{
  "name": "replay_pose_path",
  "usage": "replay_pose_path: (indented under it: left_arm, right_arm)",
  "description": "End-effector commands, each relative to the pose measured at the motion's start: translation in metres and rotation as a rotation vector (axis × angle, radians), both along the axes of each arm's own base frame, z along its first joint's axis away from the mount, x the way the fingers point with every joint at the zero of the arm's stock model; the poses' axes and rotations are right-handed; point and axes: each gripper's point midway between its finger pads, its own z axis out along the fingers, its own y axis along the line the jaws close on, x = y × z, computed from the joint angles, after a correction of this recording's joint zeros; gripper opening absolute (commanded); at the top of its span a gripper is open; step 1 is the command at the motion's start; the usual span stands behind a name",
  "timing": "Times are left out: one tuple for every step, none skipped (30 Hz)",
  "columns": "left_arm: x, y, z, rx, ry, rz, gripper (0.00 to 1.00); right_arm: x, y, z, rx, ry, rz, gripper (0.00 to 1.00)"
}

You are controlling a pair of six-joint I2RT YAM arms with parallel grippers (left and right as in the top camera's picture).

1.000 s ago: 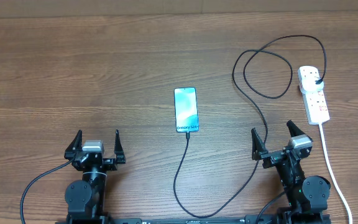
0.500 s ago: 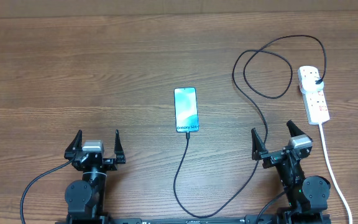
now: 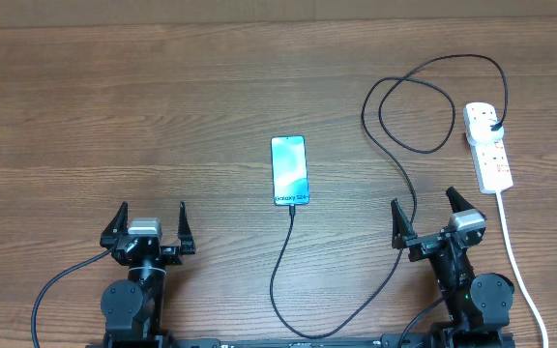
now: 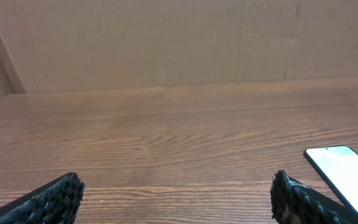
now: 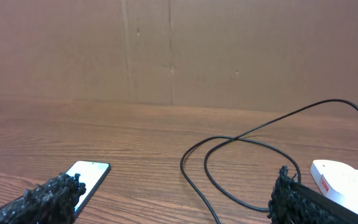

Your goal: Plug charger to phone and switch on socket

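Here, on the brown wood-grain table (image 3: 162,97), the slim, dark-framed rectangular phone (image 3: 289,170) lies flat near the middle, face up, its light-blue screen lit. It sits between the two arms and farther out than both, well apart from each claw.

The left claw (image 3: 153,208) rests at the near edge, pointing away across the table. Its two black fingers are spread wide with nothing between them. In the left wrist view the phone (image 4: 344,168) shows just beyond and to the right of the right-hand fingertip, not touching it.

The right claw (image 3: 423,199) stands at the near edge on the other side, likewise spread apart and empty. Its wrist view puts the phone (image 5: 89,174) just past the left-hand finger.

The long thin black charger cable (image 3: 272,278) meets the phone's near short edge. Whether the tip is fully seated cannot be told. From there it sweeps toward the near edge, curves up past the inner finger of the right claw, passing just beside it, makes a loose loop farther out, and arches over to the white elongated power strip (image 3: 487,147). Its black plug sits in the strip's far end.

The power strip (image 5: 340,177) lies beyond the right claw and slightly to its outer side, apart from the fingers. The position of its small red switches is too small to read. Its thick white cord (image 3: 515,256) runs back along the right arm's outer side.

A plain brown cardboard wall (image 4: 166,43) closes the far edge.
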Motion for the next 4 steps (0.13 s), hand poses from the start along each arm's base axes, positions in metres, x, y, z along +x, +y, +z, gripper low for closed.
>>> replay_pose_path:
  left_arm:
    - [-0.0002, -0.0001, 0.0005, 0.019, -0.006, -0.005, 1.00]
    - [-0.0002, -0.0001, 0.0004, 0.019, -0.006, -0.005, 1.00]
    - [-0.0002, -0.0001, 0.0004, 0.019, -0.006, -0.005, 1.00]
    - [-0.0002, -0.0001, 0.0004, 0.019, -0.006, -0.005, 0.99]
  right_arm:
    - [0.0003, -0.0012, -0.0022, 0.007, -0.001, -0.008, 1.00]
    - [0.0003, -0.0013, -0.0021, 0.007, -0.001, -0.008, 1.00]
    - [0.0003, -0.0013, -0.0022, 0.007, -0.001, -0.008, 1.00]
    - [0.0003, -0.0012, -0.0021, 0.007, -0.001, -0.008, 1.00]
